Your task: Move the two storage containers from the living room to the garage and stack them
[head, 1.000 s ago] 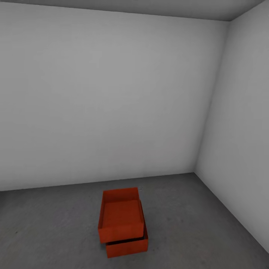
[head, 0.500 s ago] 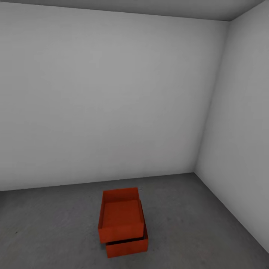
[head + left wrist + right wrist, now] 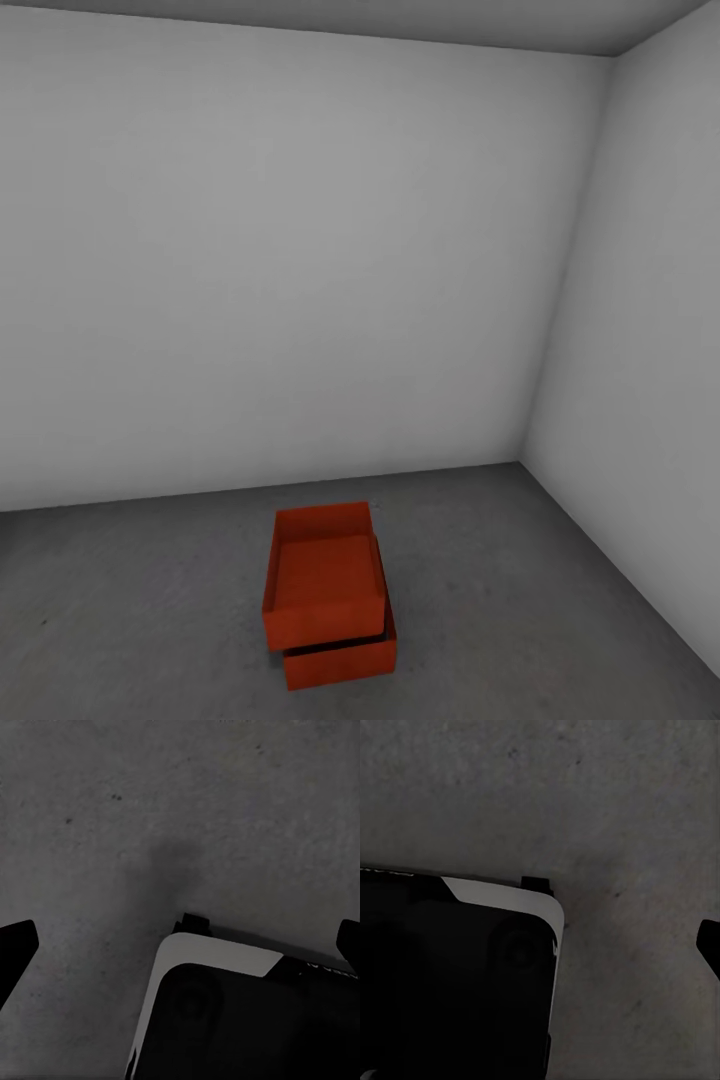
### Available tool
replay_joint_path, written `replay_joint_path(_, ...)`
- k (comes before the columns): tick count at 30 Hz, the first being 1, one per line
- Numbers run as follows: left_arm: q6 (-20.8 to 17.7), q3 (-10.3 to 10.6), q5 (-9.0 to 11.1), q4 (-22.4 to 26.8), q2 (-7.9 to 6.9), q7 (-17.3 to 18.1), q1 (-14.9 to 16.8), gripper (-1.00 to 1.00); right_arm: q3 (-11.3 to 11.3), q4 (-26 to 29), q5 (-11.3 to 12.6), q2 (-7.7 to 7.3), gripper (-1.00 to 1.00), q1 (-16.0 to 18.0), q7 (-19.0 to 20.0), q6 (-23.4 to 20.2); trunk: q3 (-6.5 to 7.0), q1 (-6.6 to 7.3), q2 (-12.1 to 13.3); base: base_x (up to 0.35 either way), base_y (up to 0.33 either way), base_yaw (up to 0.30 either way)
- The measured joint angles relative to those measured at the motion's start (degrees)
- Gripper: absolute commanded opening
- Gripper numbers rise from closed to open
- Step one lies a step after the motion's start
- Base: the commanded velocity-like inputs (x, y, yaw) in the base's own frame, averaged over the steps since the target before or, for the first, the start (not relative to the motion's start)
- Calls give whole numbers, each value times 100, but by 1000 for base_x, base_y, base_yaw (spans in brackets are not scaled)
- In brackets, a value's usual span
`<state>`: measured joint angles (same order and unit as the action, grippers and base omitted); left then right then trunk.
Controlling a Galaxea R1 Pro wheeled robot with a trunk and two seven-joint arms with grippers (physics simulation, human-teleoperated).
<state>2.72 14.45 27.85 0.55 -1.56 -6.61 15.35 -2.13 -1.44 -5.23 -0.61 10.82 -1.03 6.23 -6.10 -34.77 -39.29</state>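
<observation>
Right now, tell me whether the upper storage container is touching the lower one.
Touching. The head view shows the upper container sitting on the lower container, skewed and overhanging its near-left corner, with no gap between them.

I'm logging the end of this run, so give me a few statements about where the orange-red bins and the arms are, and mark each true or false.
1. One orange-red open-topped rectangular bin sits on top of the other orange-red bin. True.
2. The lower bin rests on light wood planks. False: it stands on the dark grey speckled concrete floor.
3. The upper bin is squarely lined up with the lower one. False: it sits skewed, overhanging towards the robot's left.
4. The left gripper's dark fingers are clamped on a bin. False: they stand wide apart over bare floor.
5. The stack stands apart from the pale grey walls. True.
</observation>
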Motion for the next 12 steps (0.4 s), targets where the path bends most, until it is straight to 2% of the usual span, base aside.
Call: replay_joint_path(12, 6, 6, 9, 13, -18, 0, 0, 100, 1, 1, -4, 1, 100, 0, 0, 1, 0, 0, 0, 0, 0, 0)
